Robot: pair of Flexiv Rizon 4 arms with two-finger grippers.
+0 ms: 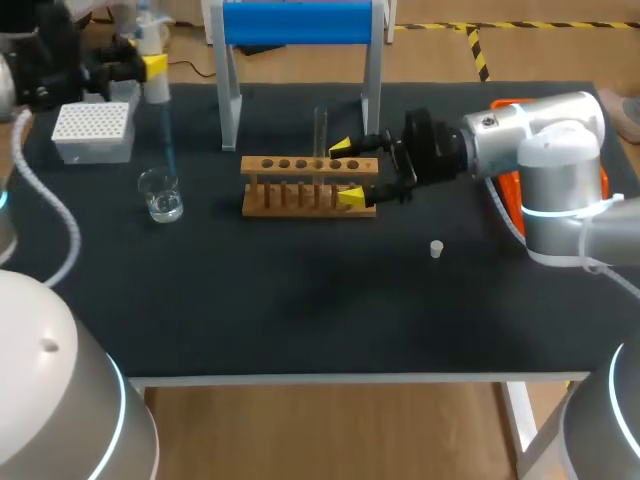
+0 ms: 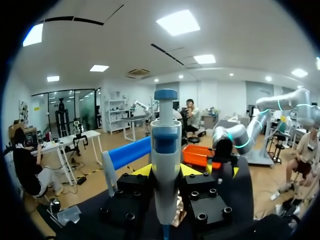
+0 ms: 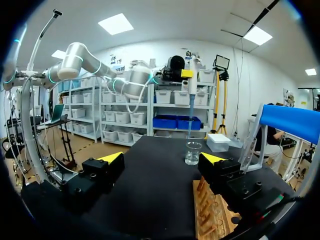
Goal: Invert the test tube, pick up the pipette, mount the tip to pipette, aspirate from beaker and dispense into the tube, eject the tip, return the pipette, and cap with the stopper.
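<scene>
Above beaker [image 1: 160,196], left pincer [image 2: 166,171] grips pipette [image 2: 166,137].

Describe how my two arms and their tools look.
The left arm and right arm are rounded silver-white tubes with glowing cyan rings at the joints. A white ribbed hose runs by the left one. The left tool and right tool are blocky black bodies with bolt holes and two yellow wedge tips.

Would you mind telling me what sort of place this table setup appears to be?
Probably a robotics lab's liquid-handling bench: a wooden test-tube rack, a small clear glass beaker and a white box of pipette tips sit on the black-topped table.
</scene>
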